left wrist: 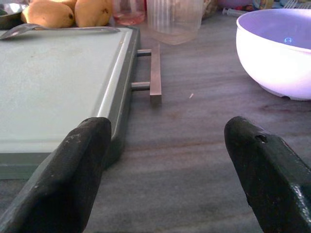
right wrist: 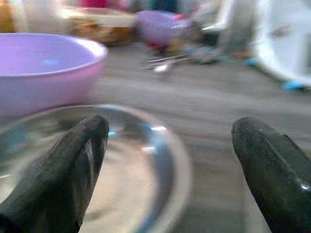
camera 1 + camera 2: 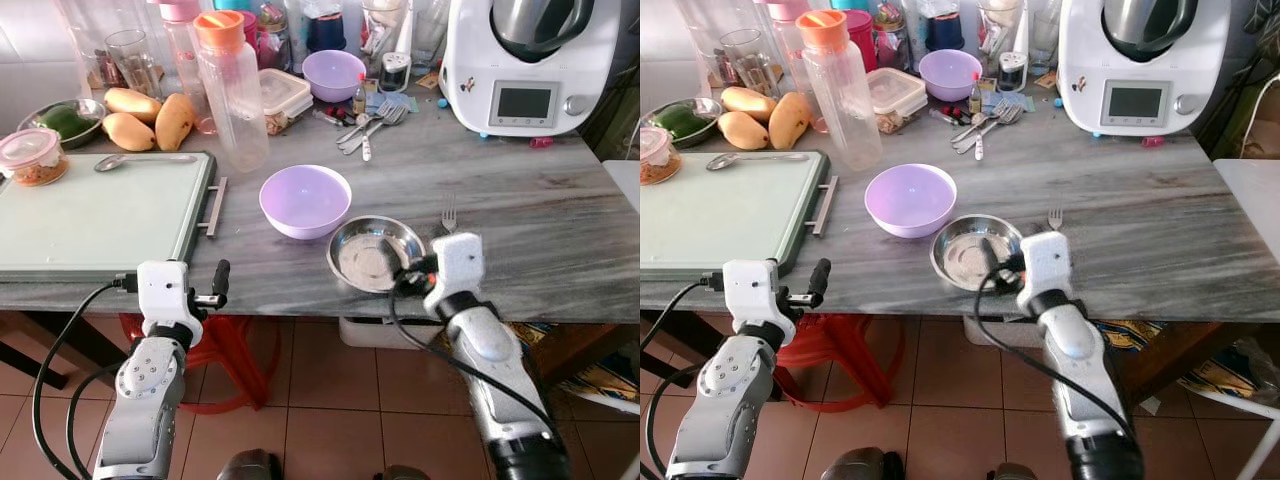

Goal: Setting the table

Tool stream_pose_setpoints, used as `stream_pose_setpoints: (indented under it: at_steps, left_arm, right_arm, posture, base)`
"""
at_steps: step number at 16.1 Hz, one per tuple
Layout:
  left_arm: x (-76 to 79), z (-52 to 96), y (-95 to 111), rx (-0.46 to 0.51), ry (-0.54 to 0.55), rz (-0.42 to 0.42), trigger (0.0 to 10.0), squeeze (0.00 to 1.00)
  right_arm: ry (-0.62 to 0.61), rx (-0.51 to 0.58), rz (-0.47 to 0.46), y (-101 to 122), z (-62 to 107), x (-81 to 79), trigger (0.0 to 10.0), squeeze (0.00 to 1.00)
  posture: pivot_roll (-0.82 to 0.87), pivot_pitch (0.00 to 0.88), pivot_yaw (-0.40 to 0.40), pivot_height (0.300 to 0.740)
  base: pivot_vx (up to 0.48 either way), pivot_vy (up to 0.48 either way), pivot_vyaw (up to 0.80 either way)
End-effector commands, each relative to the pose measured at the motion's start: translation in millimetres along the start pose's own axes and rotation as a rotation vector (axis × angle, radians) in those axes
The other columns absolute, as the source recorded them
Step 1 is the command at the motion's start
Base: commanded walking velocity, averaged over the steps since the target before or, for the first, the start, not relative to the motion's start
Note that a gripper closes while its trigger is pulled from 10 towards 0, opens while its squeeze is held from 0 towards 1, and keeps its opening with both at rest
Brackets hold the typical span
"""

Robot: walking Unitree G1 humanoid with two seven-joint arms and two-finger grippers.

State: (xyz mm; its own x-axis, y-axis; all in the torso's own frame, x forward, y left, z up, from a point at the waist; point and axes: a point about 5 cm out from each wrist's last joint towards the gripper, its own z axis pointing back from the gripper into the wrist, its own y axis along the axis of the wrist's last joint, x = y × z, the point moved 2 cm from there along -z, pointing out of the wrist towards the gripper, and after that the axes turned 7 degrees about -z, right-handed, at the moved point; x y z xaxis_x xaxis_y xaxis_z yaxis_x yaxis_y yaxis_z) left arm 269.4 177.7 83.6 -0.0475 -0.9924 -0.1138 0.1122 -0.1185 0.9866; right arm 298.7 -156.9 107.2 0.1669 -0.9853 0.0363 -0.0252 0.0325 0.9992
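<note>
On the left, we are holding our left gripper low at the near edge of the grey marble-patterned tabletop, its fingers spread apart with nothing between them, just right of the pale green rectangular cutting board with a metal bar handle. A steel spoon is lying along the board's far edge, with three yellow mangoes and a tall clear plastic bottle with an orange cap beyond.

Moving right, the round lilac plastic bowl is sitting in the middle of the table, and the shallow round stainless-steel dish is just beside it on the near right. We are reaching for that dish: our right gripper is standing open at its near right rim, one finger over the dish's inside and the other out over bare table. A steel fork is lying just beyond the right wrist, and a white kitchen machine with a small screen is standing at the far right.

To do this step well, we judge that we should be straddling the thin rim squarely, one finger inside and one outside, before closing. The polished metal is likely to slip, so a firm, level pinch matters, and we should be keeping clear of the lilac bowl.
</note>
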Motion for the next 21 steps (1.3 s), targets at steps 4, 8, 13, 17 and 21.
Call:
stream_pose_setpoints:
  at_steps: [4, 8, 13, 17, 21]
  left_arm:
    - [0.9, -2.4, 1, 0.008, 0.010, -0.001, 10.0, 0.00]
    - [1.5, -2.8, 2, 0.009, 0.003, -0.001, 10.0, 0.00]
    - [1.1, -0.8, 2, 0.005, -0.001, -0.006, 10.0, 0.00]
    - [-0.3, 0.8, 3, 0.004, -0.007, -0.015, 10.0, 0.00]
    - [-1.3, 2.6, 4, 0.000, -0.008, -0.020, 10.0, 0.00]
  right_arm:
    - [-0.276, 0.033, 0.060, 7, 14.4, 38.2, 10.0, 0.93]
    - [-0.428, -0.074, -0.018, -8, 15.7, 62.0, 10.0, 0.56]
    - [-0.379, -0.124, -0.084, -11, -2.4, 71.7, 10.0, 0.00]
    - [-0.277, -0.168, -0.092, -14, -19.4, 69.0, 10.0, 0.00]
    - [-0.248, -0.209, -0.118, -24, -22.3, 68.2, 10.0, 0.00]
  posture:
    - [-0.03, 0.000, 0.045, 0.740]
    - [-0.03, 0.000, 0.048, 0.740]
    - [-0.02, 0.011, 0.056, 0.740]
    - [0.00, 0.028, 0.062, 0.740]
    - [0.01, 0.037, 0.067, 0.740]
  base:
    - [0.000, 0.000, 0.00]
    - [0.000, 0.000, 0.00]
    - [0.000, 0.000, 0.00]
    - [0.000, 0.000, 0.00]
    - [0.000, 0.000, 0.00]
